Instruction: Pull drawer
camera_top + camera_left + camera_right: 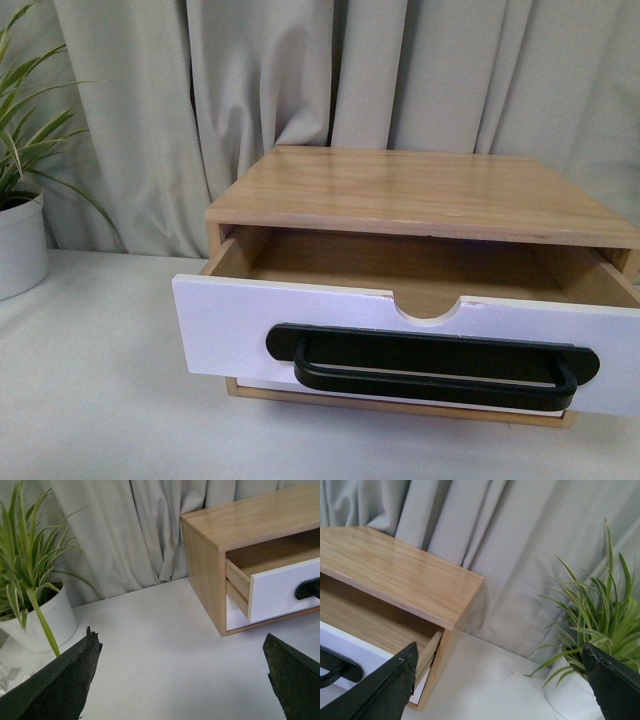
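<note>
The drawer [230,325] has a white front, a long black bar handle [430,366] and a half-round notch in its top edge. It stands pulled part way out of the light wood cabinet [420,190], and its inside looks empty. Neither arm shows in the front view. My left gripper [182,680] is open over the bare tabletop to the cabinet's left, with the drawer [280,590] ahead of it. Over on the cabinet's right side my right gripper [500,680] is open too, the drawer [350,650] beside one dark finger.
A potted plant in a white pot [20,245] stands left of the cabinet, and another plant [590,630] stands to its right. Grey curtains [300,80] hang behind. A plain white lower front [235,616] shows under the drawer. White tabletop [100,400] lies in front.
</note>
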You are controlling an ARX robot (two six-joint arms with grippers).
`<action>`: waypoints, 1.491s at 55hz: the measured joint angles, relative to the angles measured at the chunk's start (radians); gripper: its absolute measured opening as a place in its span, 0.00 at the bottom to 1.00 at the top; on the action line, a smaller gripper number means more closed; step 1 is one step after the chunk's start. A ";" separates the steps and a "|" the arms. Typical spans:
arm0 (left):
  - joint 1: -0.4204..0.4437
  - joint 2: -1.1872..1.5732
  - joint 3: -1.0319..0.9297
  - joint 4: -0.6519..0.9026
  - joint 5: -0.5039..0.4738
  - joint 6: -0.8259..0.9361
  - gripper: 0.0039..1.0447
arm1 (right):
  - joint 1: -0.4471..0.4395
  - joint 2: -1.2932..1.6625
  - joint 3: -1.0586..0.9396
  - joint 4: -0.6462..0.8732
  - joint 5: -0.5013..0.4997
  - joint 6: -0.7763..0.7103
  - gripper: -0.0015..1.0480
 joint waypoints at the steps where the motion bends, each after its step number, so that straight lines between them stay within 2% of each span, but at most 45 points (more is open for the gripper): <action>1: 0.018 -0.028 -0.006 -0.023 0.012 -0.018 0.94 | 0.000 -0.023 -0.009 -0.016 0.012 0.004 0.91; 7: 0.079 -0.148 -0.040 -0.108 0.048 -0.124 0.94 | 0.005 -0.141 -0.048 -0.087 0.085 0.030 0.91; 13: 0.050 -0.201 -0.063 -0.146 0.000 -0.193 0.94 | 0.004 -0.184 -0.060 -0.086 0.172 0.091 0.91; 23: 0.039 -0.207 -0.064 -0.147 -0.004 -0.218 0.94 | 0.004 -0.187 -0.062 -0.086 0.174 0.119 0.91; 25: 0.022 -0.223 -0.068 -0.147 -0.061 -0.230 0.91 | 0.005 -0.188 -0.056 -0.118 0.170 0.141 0.89; 28: -0.034 -0.268 -0.082 -0.156 -0.220 -0.251 0.81 | 0.022 -0.204 -0.043 -0.231 0.185 0.215 0.79; 32: -0.106 -0.307 -0.089 -0.167 -0.358 -0.266 0.65 | 0.060 -0.222 -0.056 -0.281 0.223 0.272 0.65; 37: -0.173 -0.346 -0.117 -0.174 -0.432 -0.272 0.43 | 0.098 -0.346 -0.080 -0.387 0.254 0.305 0.41; 39: -0.185 -0.358 -0.130 -0.176 -0.443 -0.273 0.38 | 0.109 -0.365 -0.085 -0.389 0.265 0.308 0.36; 42: -0.235 -0.367 -0.133 -0.188 -0.519 -0.275 0.29 | 0.160 -0.382 -0.087 -0.394 0.349 0.312 0.28; 45: -0.322 -0.377 -0.133 -0.191 -0.593 -0.278 0.17 | 0.248 -0.395 -0.101 -0.394 0.416 0.316 0.16; 49: -0.351 -0.378 -0.133 -0.192 -0.595 -0.279 0.04 | 0.273 -0.402 -0.116 -0.394 0.418 0.316 0.03; 82: -0.354 -0.378 -0.133 -0.192 -0.604 -0.286 0.04 | 0.277 -0.469 -0.187 -0.388 0.428 0.320 0.01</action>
